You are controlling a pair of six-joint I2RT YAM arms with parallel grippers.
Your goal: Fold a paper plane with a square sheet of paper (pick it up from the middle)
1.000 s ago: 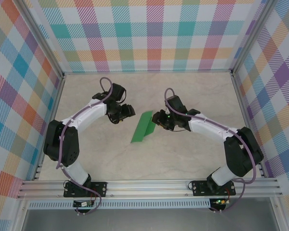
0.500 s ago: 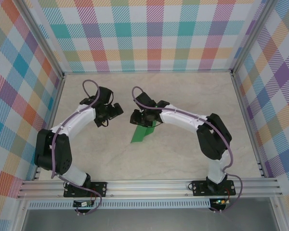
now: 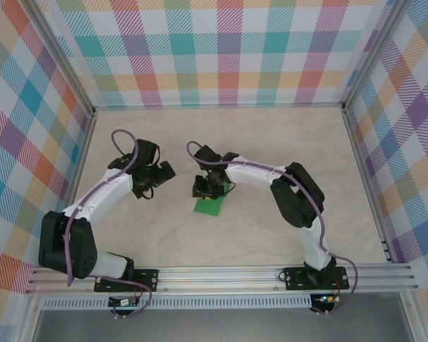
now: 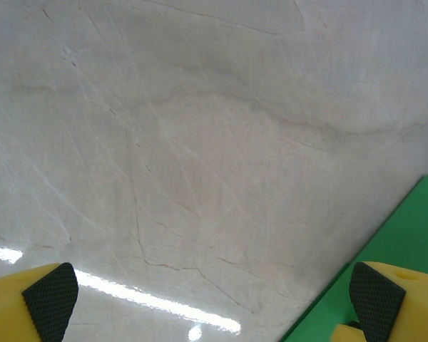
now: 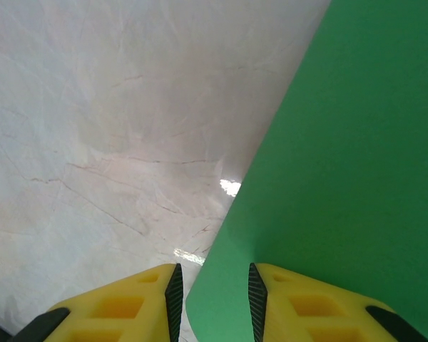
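The square sheet of paper lies on the marble table as a small bright-green folded shape, partly hidden under my right gripper. In the right wrist view the green sheet rises between the yellow fingers of the right gripper. The jaws stand a little apart. The paper lies against the right pad, and a strip of table shows beside the left pad. My left gripper hovers to the left of the paper, wide open and empty. The paper's corner shows by its right fingertip.
Pale marble tabletop inside checked cloth walls. Aluminium rails run along the near edge, with more along both sides. Purple cables loop over both wrists.
The right arm swept left across the paper, and the green shape now looks shorter. The left gripper opened wide and drew back to the left. The right jaws narrowed slightly.
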